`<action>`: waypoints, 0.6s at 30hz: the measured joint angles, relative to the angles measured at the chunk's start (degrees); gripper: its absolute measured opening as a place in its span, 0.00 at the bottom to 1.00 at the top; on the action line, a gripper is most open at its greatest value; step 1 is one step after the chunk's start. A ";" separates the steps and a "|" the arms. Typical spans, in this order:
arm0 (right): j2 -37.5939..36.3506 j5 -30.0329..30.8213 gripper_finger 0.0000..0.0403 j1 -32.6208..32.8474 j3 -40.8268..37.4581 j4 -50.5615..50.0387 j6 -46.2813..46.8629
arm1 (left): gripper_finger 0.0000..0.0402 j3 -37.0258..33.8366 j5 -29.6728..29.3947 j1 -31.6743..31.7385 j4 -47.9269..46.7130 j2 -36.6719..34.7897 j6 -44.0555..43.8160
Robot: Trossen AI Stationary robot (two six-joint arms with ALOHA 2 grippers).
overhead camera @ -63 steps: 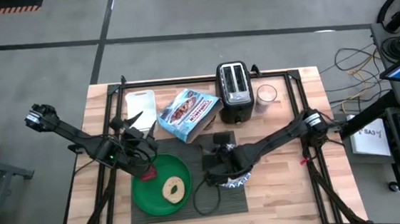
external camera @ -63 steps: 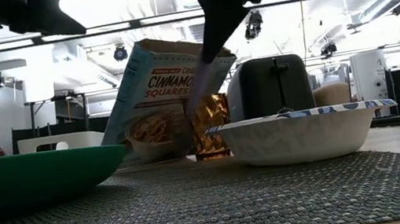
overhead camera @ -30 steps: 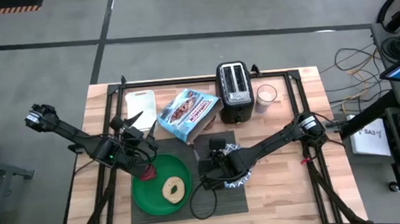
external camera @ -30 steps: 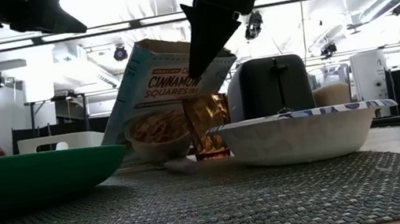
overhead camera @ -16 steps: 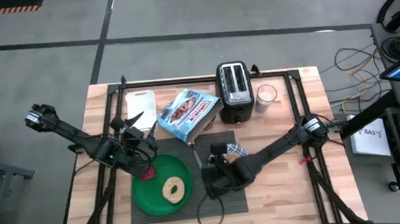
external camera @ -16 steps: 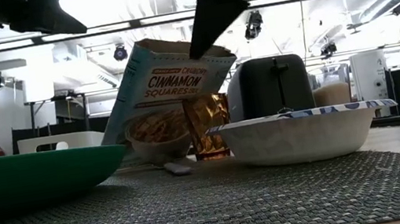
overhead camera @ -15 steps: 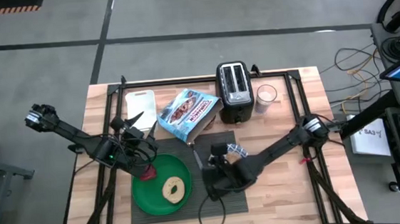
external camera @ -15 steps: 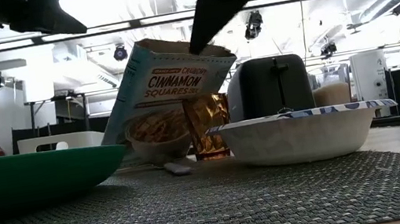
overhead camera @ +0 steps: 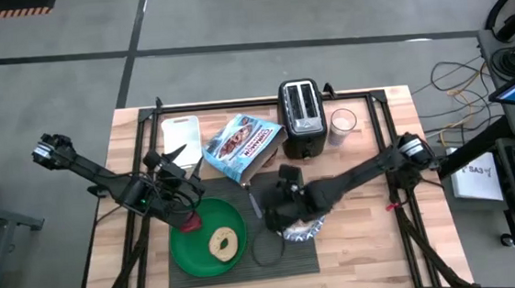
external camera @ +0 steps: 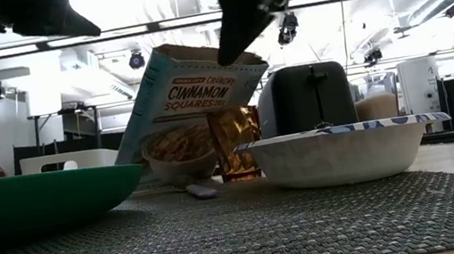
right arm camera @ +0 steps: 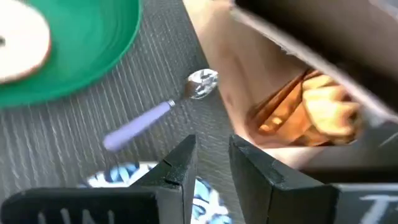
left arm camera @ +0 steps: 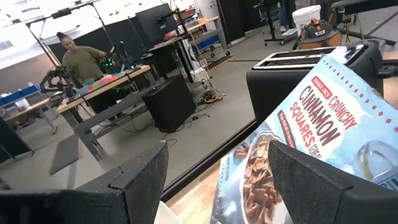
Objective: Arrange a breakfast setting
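High view: left gripper (overhead camera: 179,180) hovers at far-left rim of green plate (overhead camera: 190,250); bagel (overhead camera: 223,244) on plate, red fruit (overhead camera: 190,225) at rim; right gripper (overhead camera: 264,205) over placemat (overhead camera: 240,270) beside bowl (overhead camera: 303,231).

Low view: spoon (external camera: 198,190) lies flat on placemat, between plate and bowl; cereal box (external camera: 190,105) leans behind.

Left wrist view: fingers (left arm camera: 146,175) spread, nothing held.

Right wrist view: fingers (right arm camera: 180,163) slightly apart, empty; spoon below.

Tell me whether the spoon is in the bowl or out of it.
Out. The spoon lies flat on the placemat, between the green plate and the bowl.
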 joint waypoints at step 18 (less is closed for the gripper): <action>7.86 -19.29 0.25 -6.16 1.31 18.66 18.92 | 0.64 1.97 -0.33 -0.02 1.28 0.10 5.25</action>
